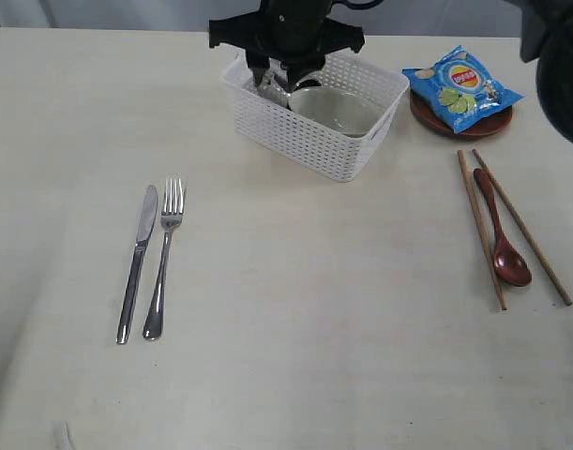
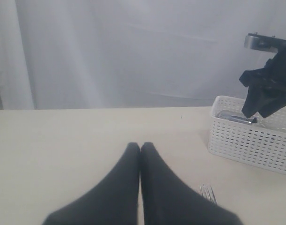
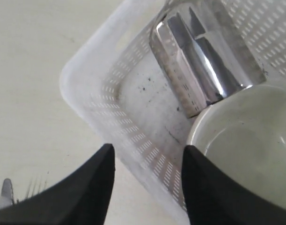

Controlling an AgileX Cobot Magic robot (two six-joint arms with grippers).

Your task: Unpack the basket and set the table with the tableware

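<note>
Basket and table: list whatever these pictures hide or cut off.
- Steel cup: exterior view, mostly behind the right hand.
- Bowl: right wrist view, cut by the picture's edge.
- Brown plate: exterior view, mostly under the crisp packet.
- Fork: left wrist view, only tines show, the edge cuts the rest.

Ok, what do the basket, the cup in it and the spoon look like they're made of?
Basket: white plastic, judging by its moulded, matt lattice walls.
Cup: probably polished steel, mirror-bright with sharp reflections.
Spoon: likely wood, reddish-brown with a soft, lacquer-like sheen; the grain is too small to see.
</note>
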